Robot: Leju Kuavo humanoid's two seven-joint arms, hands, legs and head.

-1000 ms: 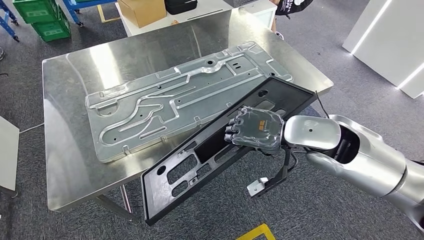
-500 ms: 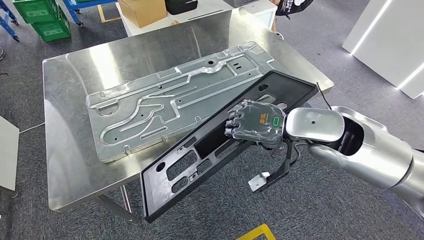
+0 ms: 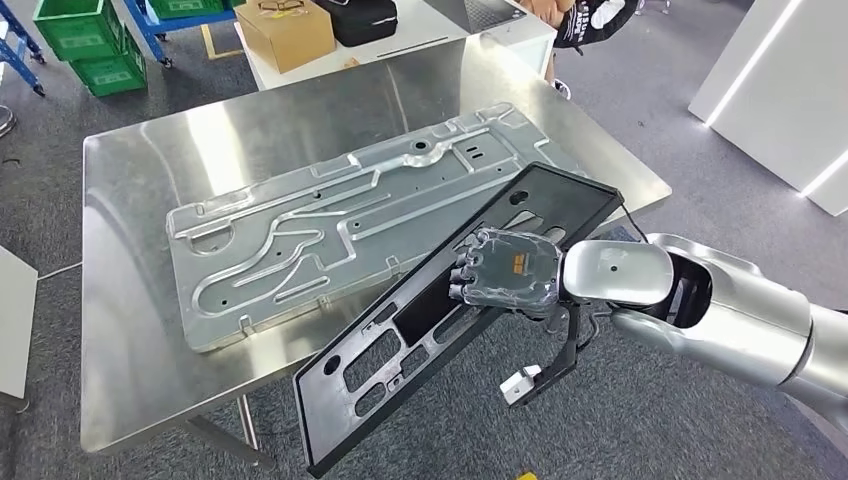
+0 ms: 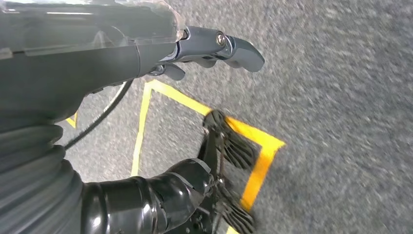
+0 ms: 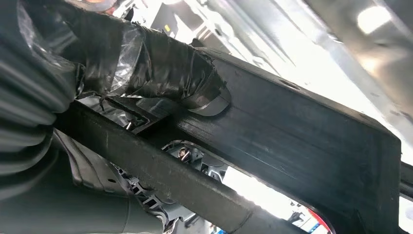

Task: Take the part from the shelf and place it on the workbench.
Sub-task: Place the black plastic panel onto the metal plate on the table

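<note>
1. Head view: the right hand (image 3: 508, 268) grips the black part (image 3: 455, 300), a long flat frame with cut-outs, by its middle. The part hangs tilted over the near right edge of the workbench (image 3: 130, 320), its far end above the steel top and its near end out past the edge, over the grey carpet. It overlaps the near edge of the stamped metal plate (image 3: 330, 220) that lies flat on the bench.

2. Head view, against the frames of a second ago: the whole scene has slid down the picture, so the camera has moved; part of the apparent shift is not the part's own. The part keeps much the same slant and the same grasp at its middle. The carry looks to be in its last stretch, with the set-down not yet made.

3. Right wrist view: the thumb (image 5: 165, 68), wrapped in clear film, presses on the part's broad black face, and the bright steel of the bench shows beyond it. The hold looks firm.

4. Left wrist view: the left hand (image 4: 160, 48) hangs over the carpet (image 4: 341, 97) and its yellow floor tape (image 4: 253, 161), fingers apart, holding nothing.

5. Judgement: the free bench area beside the part is small, since the plate lies across the middle of the bench, so the part may have to land partly on the plate.
</note>
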